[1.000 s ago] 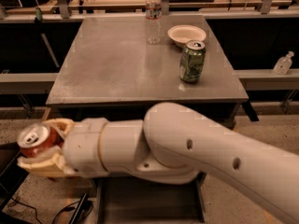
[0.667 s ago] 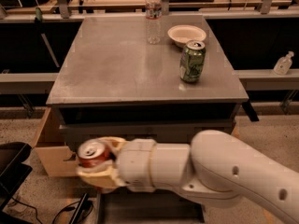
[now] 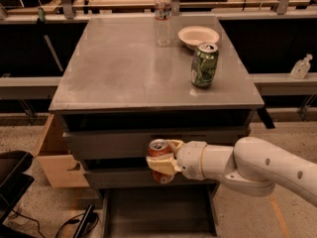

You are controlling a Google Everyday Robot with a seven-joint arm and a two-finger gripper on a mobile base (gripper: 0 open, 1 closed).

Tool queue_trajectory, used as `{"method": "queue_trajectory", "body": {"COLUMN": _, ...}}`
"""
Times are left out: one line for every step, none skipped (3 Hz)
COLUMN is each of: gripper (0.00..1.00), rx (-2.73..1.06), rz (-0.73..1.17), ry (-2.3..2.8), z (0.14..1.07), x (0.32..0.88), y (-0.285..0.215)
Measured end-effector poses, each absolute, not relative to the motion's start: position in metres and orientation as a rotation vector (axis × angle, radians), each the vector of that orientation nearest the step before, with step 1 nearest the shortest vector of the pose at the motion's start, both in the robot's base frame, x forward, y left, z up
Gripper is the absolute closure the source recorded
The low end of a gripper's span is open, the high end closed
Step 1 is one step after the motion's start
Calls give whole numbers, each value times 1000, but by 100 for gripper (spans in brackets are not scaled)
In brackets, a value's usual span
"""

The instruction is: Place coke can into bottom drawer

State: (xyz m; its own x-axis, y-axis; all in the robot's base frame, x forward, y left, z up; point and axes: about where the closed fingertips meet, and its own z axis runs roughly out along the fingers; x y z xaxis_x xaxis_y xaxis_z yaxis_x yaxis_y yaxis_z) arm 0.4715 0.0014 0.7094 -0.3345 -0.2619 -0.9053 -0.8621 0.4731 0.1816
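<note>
The gripper (image 3: 160,164), clamped around the upright coke can (image 3: 159,148) above the open bottom drawer (image 3: 158,216), should probably lower it level, releasing only once it meets the drawer floor.

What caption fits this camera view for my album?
The robot's pincer holds the coke can in front of the cabinet, above the open bottom drawer; a green can stands on top.

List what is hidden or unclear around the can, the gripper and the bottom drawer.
Coke can: camera view, middle covered by the gripper clamped around it.
Bottom drawer: front cut off by the picture's lower edge; floor in shadow.
Arm: runs off the right edge; base unseen.
</note>
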Motion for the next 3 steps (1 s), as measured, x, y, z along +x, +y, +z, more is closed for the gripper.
{"method": "queue_trajectory", "body": {"gripper": 100, "rx": -906, "rz": 899, "ry": 1864, "z": 648, "x": 505, "y": -20}}
{"method": "queue_trajectory", "body": {"gripper": 100, "rx": -906, "rz": 899, "ry": 1864, "z": 648, "x": 505, "y": -20}}
{"method": "queue_trajectory", "body": {"gripper": 100, "rx": -942, "rz": 867, "ry": 1847, "z": 630, "x": 487, "y": -9}}
